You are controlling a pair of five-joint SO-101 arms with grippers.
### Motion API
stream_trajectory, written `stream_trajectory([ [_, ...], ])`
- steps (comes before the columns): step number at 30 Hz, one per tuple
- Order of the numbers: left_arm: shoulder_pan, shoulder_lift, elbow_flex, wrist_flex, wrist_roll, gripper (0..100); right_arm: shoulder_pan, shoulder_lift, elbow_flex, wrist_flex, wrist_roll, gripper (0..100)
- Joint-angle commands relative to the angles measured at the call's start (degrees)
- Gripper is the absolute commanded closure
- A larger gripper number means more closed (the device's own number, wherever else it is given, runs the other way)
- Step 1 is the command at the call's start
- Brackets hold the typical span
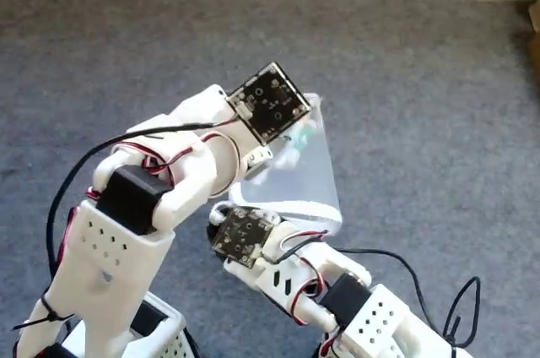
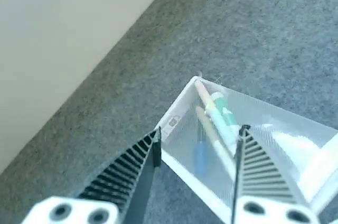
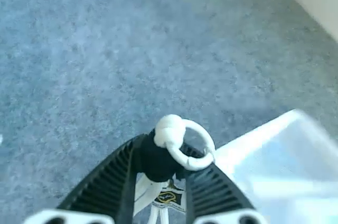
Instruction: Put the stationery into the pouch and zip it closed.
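Grey carpet lies under everything. Above it, between the two grippers, hangs the translucent pouch. Its long axis runs from the right gripper across to the left gripper, so each arm has one end of it.

The left gripper is open, with its jaws spread to either side of the pouch's far corner, which points out ahead between the fingertips. Whether either finger touches the mesh I cannot tell. The right gripper is clamped shut at the opposite end, with the pouch body just off to one side of its jaws.

Inside the pouch, directly below the left gripper, the pens lie side by side along that same long axis, their ends toward the corner.

Smallest is the zipper pull, a white knot and ring on a dark tab. This is what the right gripper pinches, and the ring stands just beyond its fingertips.

By my reading the stationery is in and zipping is the step at hand, though how far the zip is drawn cannot be made out. The pull must travel along the white-rimmed mouth, across the pouch's near end, so the left gripper probably needs to close on its corner first — otherwise the pouch would likely slide along with the pull.
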Motion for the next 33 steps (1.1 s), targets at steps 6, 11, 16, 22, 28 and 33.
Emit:
stream_trajectory([
  [6,-1.45,-1.10,-6.55,-0.62,4.66,77,4.18,-1.98,-1.45,-0.22,0.79,99.4],
  [11,-6.29,-1.19,-6.46,-0.44,4.57,77,9.89,-1.98,-1.54,-0.13,0.35,99.4],
  [16,-10.24,-1.19,-6.55,3.43,4.31,77,13.85,-4.00,-3.74,-0.04,0.35,99.4],
  [22,-11.30,-1.63,-6.46,10.55,-3.08,77,16.57,-13.67,-4.18,3.21,0.62,99.4],
  [28,-9.19,-6.37,-5.93,13.80,-6.77,77,17.71,-20.00,-4.26,6.02,0.70,99.4],
  [33,-7.52,-7.87,-4.35,14.59,-6.95,77,22.46,-22.99,-4.35,6.02,0.70,99.4],
])
